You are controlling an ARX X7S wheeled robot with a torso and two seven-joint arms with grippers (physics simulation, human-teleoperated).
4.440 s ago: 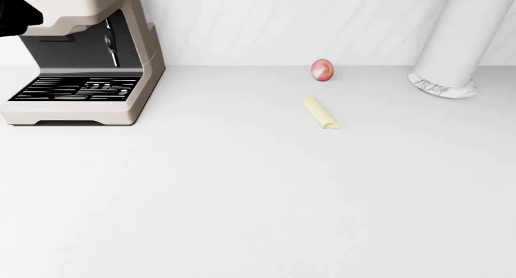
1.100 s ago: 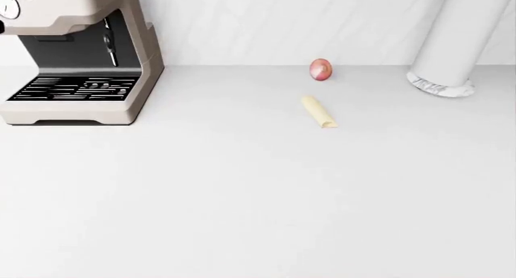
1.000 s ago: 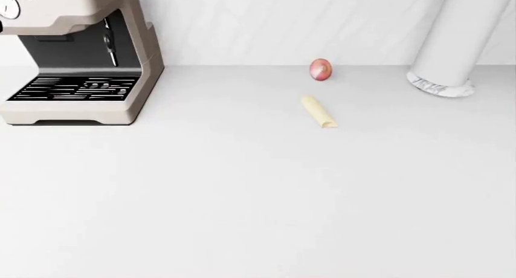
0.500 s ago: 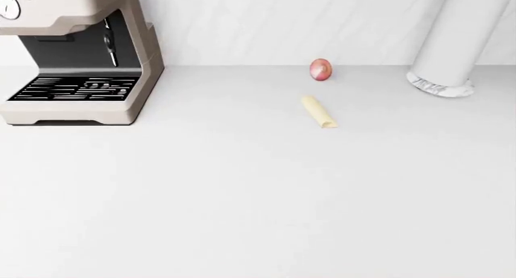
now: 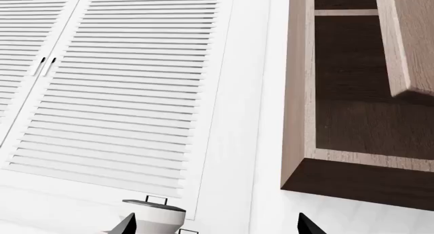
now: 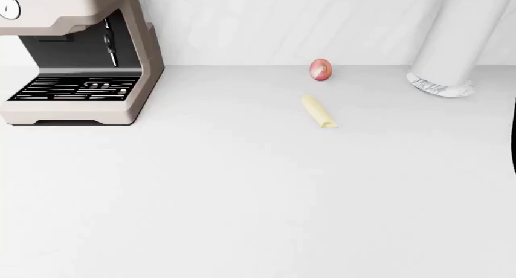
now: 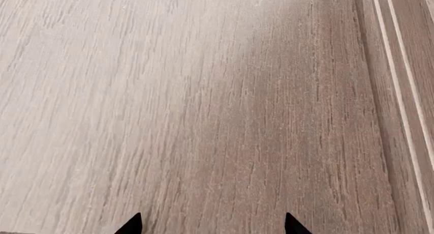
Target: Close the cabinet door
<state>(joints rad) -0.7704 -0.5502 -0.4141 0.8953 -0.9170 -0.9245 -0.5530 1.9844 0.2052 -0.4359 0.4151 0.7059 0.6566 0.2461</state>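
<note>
In the left wrist view a brown wooden cabinet (image 5: 298, 91) hangs on the white wall, its dark inside showing. Its door (image 5: 407, 40) stands ajar in front of the opening. My left gripper (image 5: 215, 226) is open and holds nothing, and it is well away from the cabinet. Wood-grain panel, the cabinet door (image 7: 203, 101), fills the right wrist view at close range. My right gripper (image 7: 211, 225) is open right in front of that panel, with nothing between its fingertips. The cabinet does not show in the head view.
The head view looks down on a white counter (image 6: 241, 199) with a beige coffee machine (image 6: 81, 60) at back left, a red onion (image 6: 320, 69), a pale yellow stick (image 6: 319, 111) and a white cylinder (image 6: 455, 42). White louvred doors (image 5: 115, 81) flank the cabinet.
A thin dark shape has come into the head view's right edge. The dark shape at the top left 4.4 s ago is gone. The counter objects have not moved.
</note>
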